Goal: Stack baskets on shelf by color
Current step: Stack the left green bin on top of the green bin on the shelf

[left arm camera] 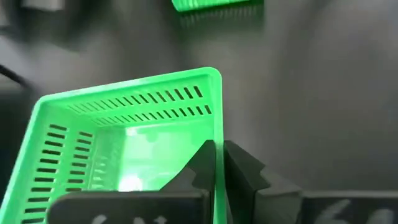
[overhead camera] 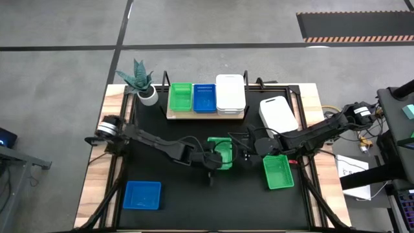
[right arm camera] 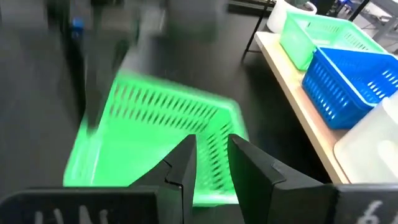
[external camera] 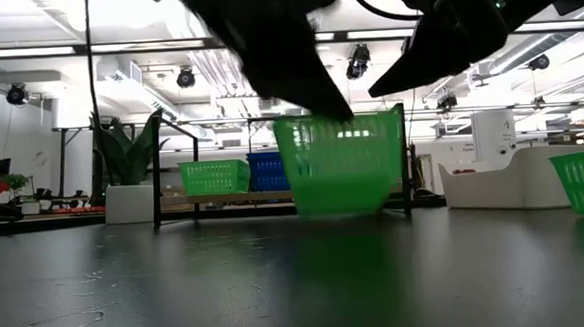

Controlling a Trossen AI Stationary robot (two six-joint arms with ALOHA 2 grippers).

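A green basket (external camera: 340, 166) hangs in the air at the table's middle, held by my left gripper (left arm camera: 217, 150), which reaches in from the left (overhead camera: 212, 159). My right gripper (right arm camera: 211, 149) is open; it comes from the right (overhead camera: 248, 153) and its fingers stand above the same basket. The wooden shelf (overhead camera: 174, 116) at the far edge carries a green basket (overhead camera: 180, 97), a blue one (overhead camera: 204, 98) and white ones (overhead camera: 230, 94). On the table lie another green basket (overhead camera: 278, 172), a blue basket (overhead camera: 142, 195) and a white basket (overhead camera: 278, 114). My left gripper pinches one side wall of the green basket at its rim (left arm camera: 218, 134), one finger (left arm camera: 200, 163) inside and one (left arm camera: 244, 165) outside. It comes slanting down from the table's left. The basket is lifted clear of the table, roughly level. My right gripper: I cannot tell whether its fingers touch the basket.
A potted plant (overhead camera: 143, 86) stands at the shelf's left end. Both arms meet over the table's middle. Bare black tabletop (overhead camera: 194, 200) shows between the blue basket and the loose green basket. Wooden side strips (overhead camera: 97, 188) edge the table.
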